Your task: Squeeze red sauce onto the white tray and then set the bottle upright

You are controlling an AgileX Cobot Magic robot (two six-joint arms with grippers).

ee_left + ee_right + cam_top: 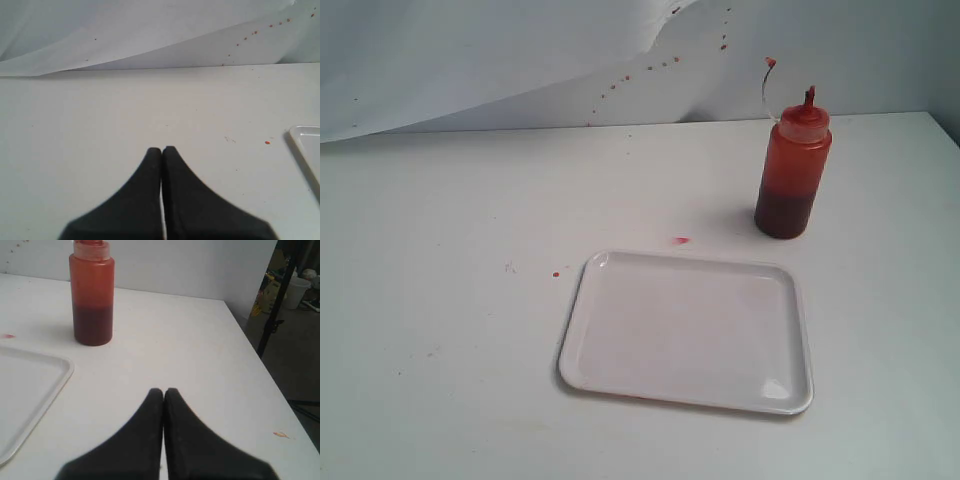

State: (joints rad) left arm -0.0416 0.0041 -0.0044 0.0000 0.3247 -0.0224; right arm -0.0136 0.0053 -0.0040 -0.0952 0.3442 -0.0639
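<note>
Bottle upright, well apart from clenched right tool; left tool likewise clenched.

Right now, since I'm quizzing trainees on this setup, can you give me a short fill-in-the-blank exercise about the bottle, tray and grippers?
The bottle stands ____ on the table, apart from the white tray.
The red sauce fills only the ____ part of the bottle.
The left gripper and the right gripper are both ____, holding nothing.
Missing words: upright; lower; shut.
</note>
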